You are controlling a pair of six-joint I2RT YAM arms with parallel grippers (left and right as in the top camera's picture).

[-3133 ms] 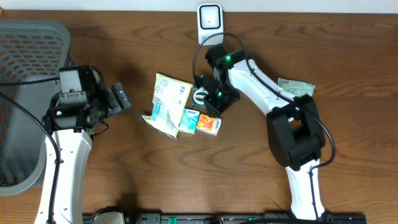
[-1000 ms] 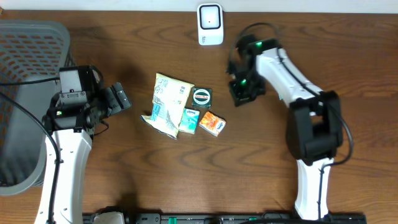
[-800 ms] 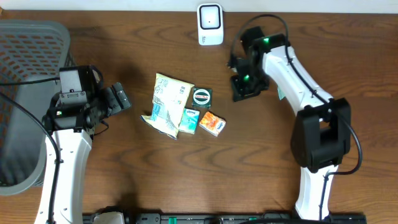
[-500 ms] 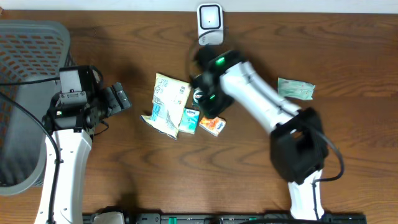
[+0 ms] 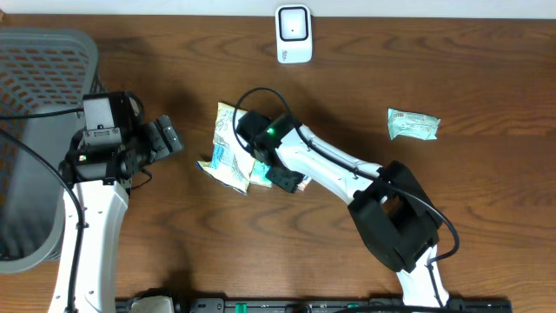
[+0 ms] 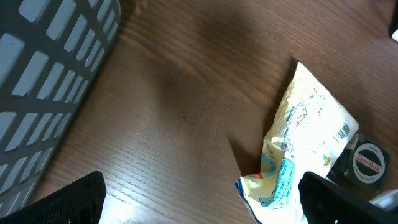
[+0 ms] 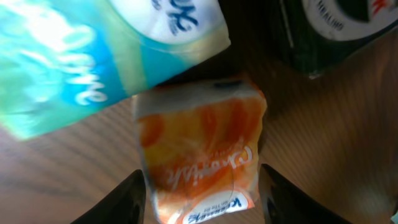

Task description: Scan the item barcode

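Jaws of right gripper [image 7: 202,186] parted, straddling orange packet [image 7: 199,155]; grip unclear. Packet flat on surface [image 7: 348,155], just beside teal pack [image 7: 93,62] and dark tin [image 7: 342,31]. Jaws of left gripper [image 6: 199,186] wide, empty, near basket [image 6: 50,74].

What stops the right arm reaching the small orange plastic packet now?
Probably nothing, so yes: the right gripper hangs open right over the small orange plastic packet, a finger each side.

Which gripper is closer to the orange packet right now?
Right. The right gripper hangs directly over the orange packet, open and straddling it. The left gripper sits well away from it, on the far side of the yellow bag.
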